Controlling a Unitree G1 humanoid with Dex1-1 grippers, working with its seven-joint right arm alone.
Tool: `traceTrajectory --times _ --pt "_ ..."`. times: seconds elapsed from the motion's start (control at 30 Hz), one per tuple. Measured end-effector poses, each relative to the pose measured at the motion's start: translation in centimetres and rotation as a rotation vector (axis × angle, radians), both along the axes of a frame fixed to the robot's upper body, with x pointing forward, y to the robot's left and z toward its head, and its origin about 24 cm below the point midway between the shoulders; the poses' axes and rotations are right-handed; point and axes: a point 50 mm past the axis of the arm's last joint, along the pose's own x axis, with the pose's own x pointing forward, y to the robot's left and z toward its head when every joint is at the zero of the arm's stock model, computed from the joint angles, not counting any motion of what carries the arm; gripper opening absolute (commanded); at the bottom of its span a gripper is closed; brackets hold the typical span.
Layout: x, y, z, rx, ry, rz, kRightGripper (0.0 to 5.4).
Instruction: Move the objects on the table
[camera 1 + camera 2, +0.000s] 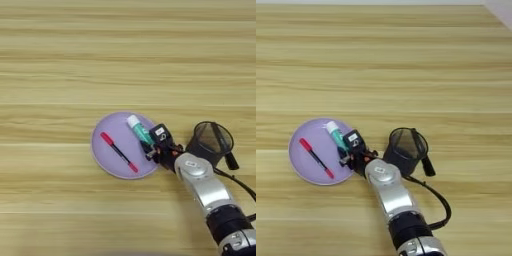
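Left eye view: red pen [119, 152] beside tube [138, 129]; lilac plate [102, 157].

Mesh cup [210, 141] beside arm (table [125, 50] open)

Likely a lab or robot test bench: bare wooden table [125, 60] fills the view, holding only a few staged props, a purple plate [107, 160], red pen [119, 152], mesh cup [406, 147]; surroundings unseen.
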Motion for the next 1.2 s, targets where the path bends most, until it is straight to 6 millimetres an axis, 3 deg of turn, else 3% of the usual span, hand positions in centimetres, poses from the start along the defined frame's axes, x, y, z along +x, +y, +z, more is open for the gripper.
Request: traceTrajectory --times 0.23,0.57,1.2 --pt "0.2 -1.0 1.6 0.028 -0.053 -0.071 1.67" --pt "-1.1 -2.3 2.4 0.031 -0.052 -0.153 1.67" --pt "-3.6 -4.1 2.0 -0.021 0.004 -0.269 1.67"
